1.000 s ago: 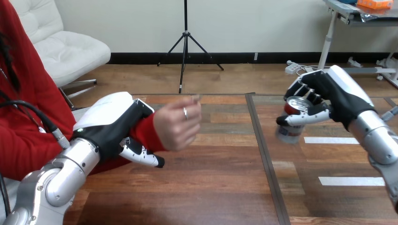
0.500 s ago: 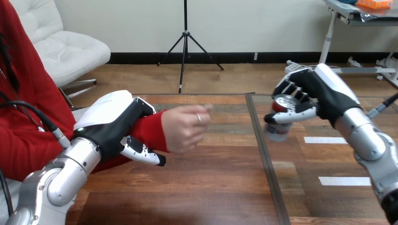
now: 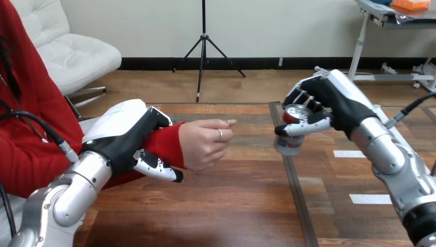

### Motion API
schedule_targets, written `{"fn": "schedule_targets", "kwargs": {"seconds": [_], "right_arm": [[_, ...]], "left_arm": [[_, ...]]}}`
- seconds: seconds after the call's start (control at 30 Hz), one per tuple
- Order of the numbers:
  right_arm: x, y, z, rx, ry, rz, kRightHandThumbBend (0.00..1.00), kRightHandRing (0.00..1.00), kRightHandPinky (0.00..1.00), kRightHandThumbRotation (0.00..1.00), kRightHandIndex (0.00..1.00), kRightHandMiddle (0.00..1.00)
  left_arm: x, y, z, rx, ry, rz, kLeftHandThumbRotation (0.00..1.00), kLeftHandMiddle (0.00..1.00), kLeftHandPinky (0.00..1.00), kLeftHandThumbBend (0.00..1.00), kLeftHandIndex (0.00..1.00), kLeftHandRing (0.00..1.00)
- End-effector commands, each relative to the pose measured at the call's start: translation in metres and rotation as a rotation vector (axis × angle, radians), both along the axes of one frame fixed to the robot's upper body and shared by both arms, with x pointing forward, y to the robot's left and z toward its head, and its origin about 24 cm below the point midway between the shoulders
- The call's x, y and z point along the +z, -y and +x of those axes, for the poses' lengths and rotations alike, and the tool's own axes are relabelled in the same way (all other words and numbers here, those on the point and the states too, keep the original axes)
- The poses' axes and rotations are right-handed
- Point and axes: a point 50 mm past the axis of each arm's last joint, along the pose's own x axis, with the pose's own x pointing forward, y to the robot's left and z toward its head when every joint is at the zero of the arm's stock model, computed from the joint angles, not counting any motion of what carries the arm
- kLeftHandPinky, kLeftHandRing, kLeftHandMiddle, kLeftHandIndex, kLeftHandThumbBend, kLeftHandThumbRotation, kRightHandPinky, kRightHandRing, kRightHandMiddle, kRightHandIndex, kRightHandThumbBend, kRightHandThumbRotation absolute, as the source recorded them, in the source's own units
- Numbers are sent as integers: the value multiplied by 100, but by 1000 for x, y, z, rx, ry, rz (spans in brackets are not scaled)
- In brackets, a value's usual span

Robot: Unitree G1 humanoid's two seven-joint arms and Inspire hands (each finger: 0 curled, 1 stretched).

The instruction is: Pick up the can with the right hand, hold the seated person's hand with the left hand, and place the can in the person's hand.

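Starting with the right hand [image 3: 334,100]: state?

Gripping. Its fingers [image 3: 308,95] and thumb are curled round the can [image 3: 288,144], with the fingers over the far side near the rim and the thumb across the near side.

Where's the can?

In the air above the tabletop [image 3: 221,206], clear of the wood, roughly over the dark seam [image 3: 290,175] that runs front to back. It is about upright. The silver lid shows, with a red band under the rim and a pale lower body.

Left hand?

The left hand [image 3: 126,136] is closed on the person's wrist [image 3: 167,141], over the red sleeve. The fingers wrap over the top and the thumb [image 3: 159,170] hooks underneath. The silver forearm comes in from the lower left corner.

And the person's hand?

The person's hand [image 3: 203,141] sticks out past the left hand and is also off the tabletop. It is loosely curled, with forefinger and thumb pointing toward the can.

Touching the can?

No. There is a clear gap between the person's fingertips and the can. The can sits to the right of them at about the same height, held by the right hand alone.

Anything else down there?

Two white tape strips [image 3: 349,153] lie flat on the wood at the view's right, near the right forearm.
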Motion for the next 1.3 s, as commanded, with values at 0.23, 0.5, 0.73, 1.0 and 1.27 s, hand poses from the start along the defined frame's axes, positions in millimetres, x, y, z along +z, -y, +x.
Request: {"fn": "schedule_targets", "kwargs": {"seconds": [0.23,0.5,0.73,1.0,1.27], "right_arm": [[69,-34,22,84,221,18,69,37,34,0,47,43],[72,-39,23,99,222,23,70,36,33,0,47,43],[74,-41,23,107,230,27,70,37,34,0,47,43],[76,-40,23,110,240,34,70,37,35,0,47,43],[77,-36,23,113,246,35,71,37,35,0,46,43]], "left_arm": [[42,25,9,-93,180,-73,0,35,26,81,36,31],[39,27,9,-96,174,-89,0,34,25,80,35,29],[37,28,9,-95,162,-98,0,33,22,77,34,26],[35,28,9,-97,156,-100,0,32,21,76,33,25],[35,28,10,-96,155,-100,0,32,21,76,33,25]]}}
